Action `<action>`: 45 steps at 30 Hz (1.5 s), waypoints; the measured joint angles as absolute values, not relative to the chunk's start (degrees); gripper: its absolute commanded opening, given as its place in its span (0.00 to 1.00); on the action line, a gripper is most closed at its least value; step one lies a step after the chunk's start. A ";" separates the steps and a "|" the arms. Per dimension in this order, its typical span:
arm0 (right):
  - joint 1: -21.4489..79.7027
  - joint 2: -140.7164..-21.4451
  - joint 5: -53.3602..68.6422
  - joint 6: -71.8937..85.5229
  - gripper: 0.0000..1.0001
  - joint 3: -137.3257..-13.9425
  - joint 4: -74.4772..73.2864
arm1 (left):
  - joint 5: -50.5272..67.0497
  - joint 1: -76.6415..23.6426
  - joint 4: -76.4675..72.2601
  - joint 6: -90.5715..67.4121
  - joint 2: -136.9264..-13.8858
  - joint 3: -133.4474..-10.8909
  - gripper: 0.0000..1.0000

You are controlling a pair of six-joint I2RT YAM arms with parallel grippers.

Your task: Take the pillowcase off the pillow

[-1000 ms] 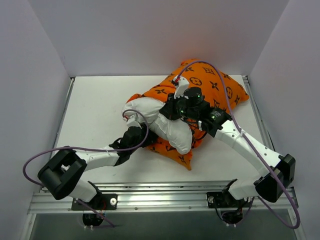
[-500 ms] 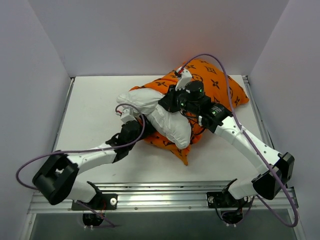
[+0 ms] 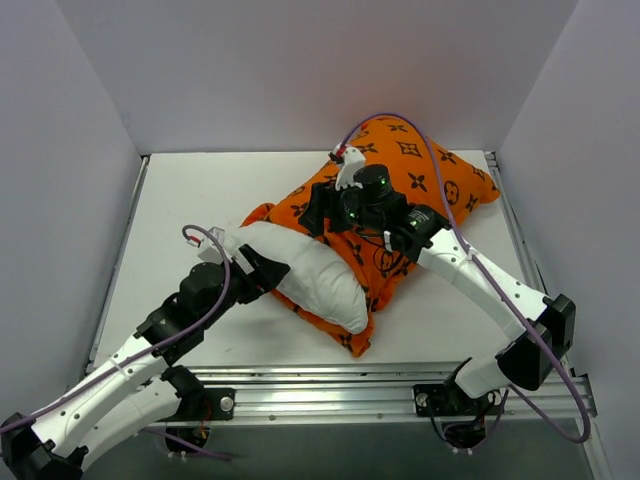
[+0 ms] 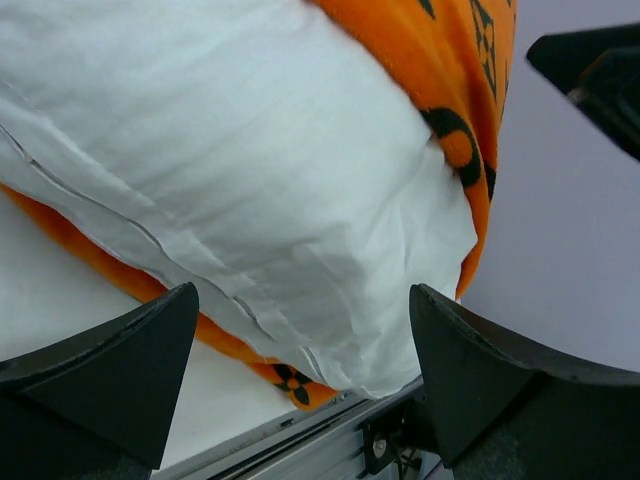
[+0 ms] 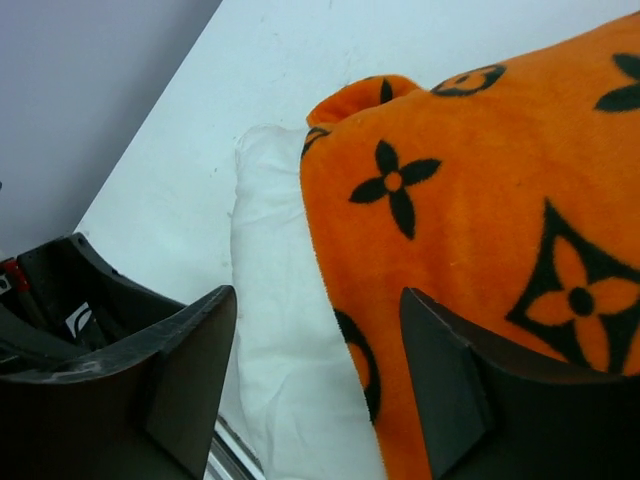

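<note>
The orange pillowcase [image 3: 425, 185] with black flower prints lies at the back right of the table. The white pillow [image 3: 315, 280] sticks out of its open end toward the near left. My left gripper [image 3: 258, 268] is open at the pillow's left end, and in the left wrist view the pillow [image 4: 250, 150] bulges just ahead of the spread gripper [image 4: 300, 385], ungripped, with the pillowcase [image 4: 465, 90] behind. My right gripper [image 3: 325, 212] hovers open over the pillowcase's open edge. In the right wrist view the gripper [image 5: 320, 385] straddles the pillowcase [image 5: 480, 220] hem and the pillow [image 5: 275, 300] without pinching either.
The white table [image 3: 190, 200] is boxed in by pale walls on three sides. An aluminium rail [image 3: 330, 385] runs along the near edge. Purple cables [image 3: 440, 140] loop off both arms, and the right arm's one arcs over the pillowcase.
Both grippers have opened and let go of the cloth. The left arm has drawn back toward the near left, and the white pillow now lies further out of the pillowcase.
</note>
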State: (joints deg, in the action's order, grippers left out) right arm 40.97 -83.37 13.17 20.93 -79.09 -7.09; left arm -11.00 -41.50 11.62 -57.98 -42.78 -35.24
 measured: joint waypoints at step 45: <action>41.89 -74.35 -9.21 16.88 0.77 -60.84 -6.63 | 0.19 -44.56 6.20 -58.48 -67.59 -45.54 0.94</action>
State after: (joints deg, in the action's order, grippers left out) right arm 41.89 -74.35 -9.21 16.88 -60.84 -6.63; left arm 0.19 -44.56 6.20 -58.48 -67.59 -45.54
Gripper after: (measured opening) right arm 0.774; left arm 0.941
